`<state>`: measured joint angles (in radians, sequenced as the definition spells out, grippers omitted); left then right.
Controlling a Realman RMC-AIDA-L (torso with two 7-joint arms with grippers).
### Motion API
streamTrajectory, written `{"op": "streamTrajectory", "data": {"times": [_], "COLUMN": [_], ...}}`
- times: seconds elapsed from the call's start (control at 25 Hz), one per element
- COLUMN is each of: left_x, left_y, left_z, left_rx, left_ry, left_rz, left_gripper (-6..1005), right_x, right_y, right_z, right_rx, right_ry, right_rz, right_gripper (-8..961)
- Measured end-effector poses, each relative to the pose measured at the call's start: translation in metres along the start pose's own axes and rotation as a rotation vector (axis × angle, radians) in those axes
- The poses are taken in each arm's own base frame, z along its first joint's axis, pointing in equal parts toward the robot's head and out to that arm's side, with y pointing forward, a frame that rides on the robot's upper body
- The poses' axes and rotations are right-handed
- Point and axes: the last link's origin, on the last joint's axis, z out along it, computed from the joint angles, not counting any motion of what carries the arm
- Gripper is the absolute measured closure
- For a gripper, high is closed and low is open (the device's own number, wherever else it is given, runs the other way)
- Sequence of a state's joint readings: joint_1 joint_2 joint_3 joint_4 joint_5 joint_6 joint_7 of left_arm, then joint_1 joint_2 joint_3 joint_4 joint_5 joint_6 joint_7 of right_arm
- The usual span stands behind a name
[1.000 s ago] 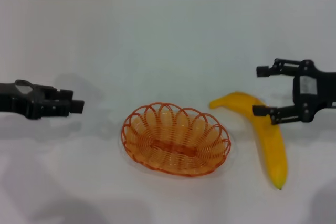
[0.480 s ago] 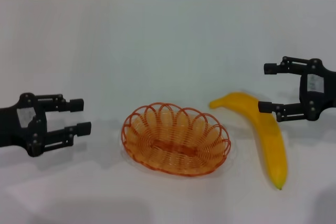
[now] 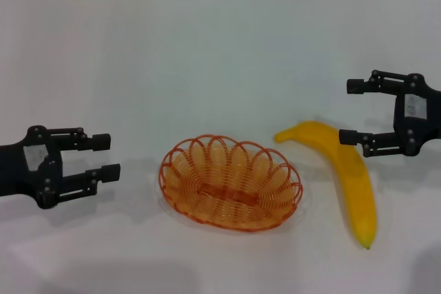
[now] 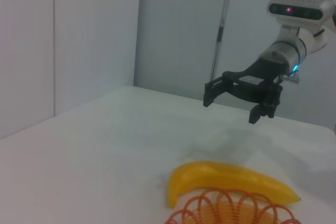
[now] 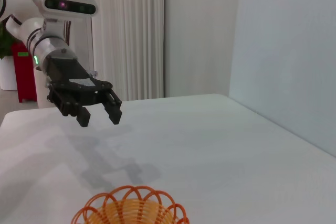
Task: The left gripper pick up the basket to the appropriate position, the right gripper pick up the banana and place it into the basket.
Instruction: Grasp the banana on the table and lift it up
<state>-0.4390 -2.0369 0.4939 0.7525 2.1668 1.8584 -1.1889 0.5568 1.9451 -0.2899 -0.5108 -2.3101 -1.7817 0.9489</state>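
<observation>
White table (image 3: pixel 220 53) — basket (image 3: pixel 230 182), banana (image 3: pixel 350 177) — basket wrist-view cropped.

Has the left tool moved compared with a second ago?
Yes. In the head view the left tool, open, has dropped nearer the front table edge and turned, now level with the basket, which has stayed put.

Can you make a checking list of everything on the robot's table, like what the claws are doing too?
Surface: white table, bare around the items.
Basket: orange wire basket, empty, resting on the table at centre.
Banana: yellow banana lying on the table, right of the basket, apart from it.
Clutter: nothing seen.
Left claw: left gripper open, left of the basket, holding nothing.
Right claw: right gripper open, over the banana's upper end, holding nothing.
Cables: nothing seen.
Surroundings: white curtain and pale walls.
</observation>
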Motion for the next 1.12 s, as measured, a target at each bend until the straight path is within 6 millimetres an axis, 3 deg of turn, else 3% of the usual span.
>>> {"op": "streamTrajectory", "data": {"times": [0.8,0.92,1.12], "left_x": [0.002,0.001,0.003], "left_y": [0.0,0.0,-0.002], "left_z": [-0.001,-0.002,-0.004], "left_rx": [-0.004,-0.002,0.007], "left_ry": [0.007,0.004,0.002], "left_rz": [-0.007,-0.017,-0.025], "left_gripper": [459,459,459], "right_x": [0.0,-0.009,-0.05], "right_y": [0.001,0.005,0.003], "right_z": [-0.001,-0.007,-0.028], "right_rx": [-0.003,-0.055,-0.124], "right_ry": [-0.002,-0.015,0.032], "right_rz": [0.003,0.019,0.034], "right_gripper": [124,124,125]}}
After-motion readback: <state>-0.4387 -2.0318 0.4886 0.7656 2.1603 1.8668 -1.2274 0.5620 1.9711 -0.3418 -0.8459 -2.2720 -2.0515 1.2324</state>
